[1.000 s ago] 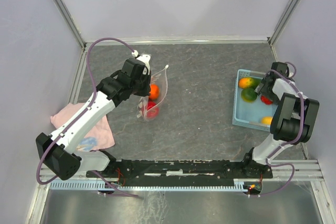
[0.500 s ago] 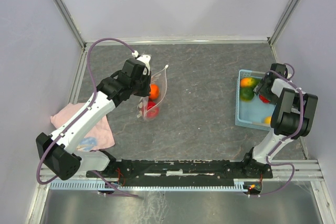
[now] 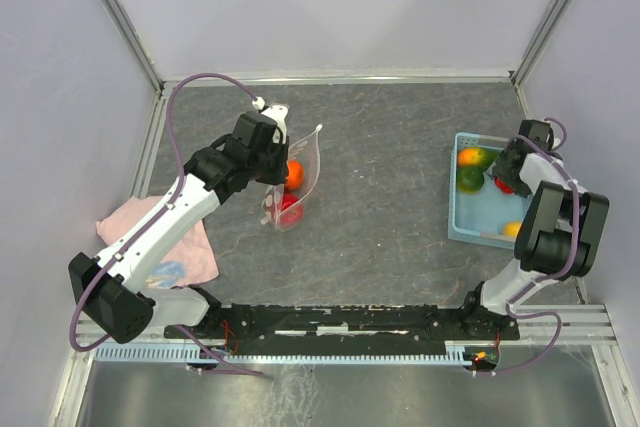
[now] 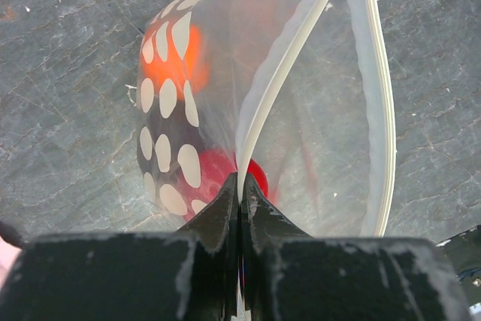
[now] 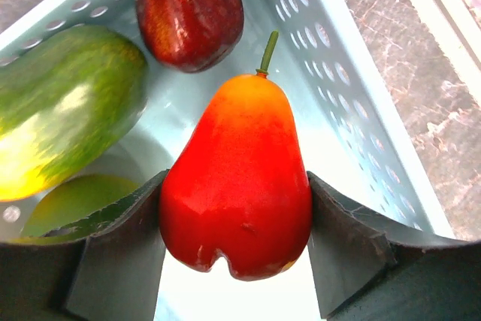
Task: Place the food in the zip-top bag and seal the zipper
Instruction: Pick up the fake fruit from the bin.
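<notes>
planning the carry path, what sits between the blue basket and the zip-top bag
Nothing: in the top view the grey tabletop between the basket and the zip-top bag is bare.

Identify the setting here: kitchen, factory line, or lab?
Most likely a robotics lab test cell: blank panel walls on metal framing enclose a grey tabletop, robot arms are bolted to a rail, and glossy fruits sit in a perforated blue basket.

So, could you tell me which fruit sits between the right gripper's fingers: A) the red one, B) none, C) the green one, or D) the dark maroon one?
A: in the right wrist view the red fruit fills the gap between the fingers of the right gripper, both sides touching it.
</notes>
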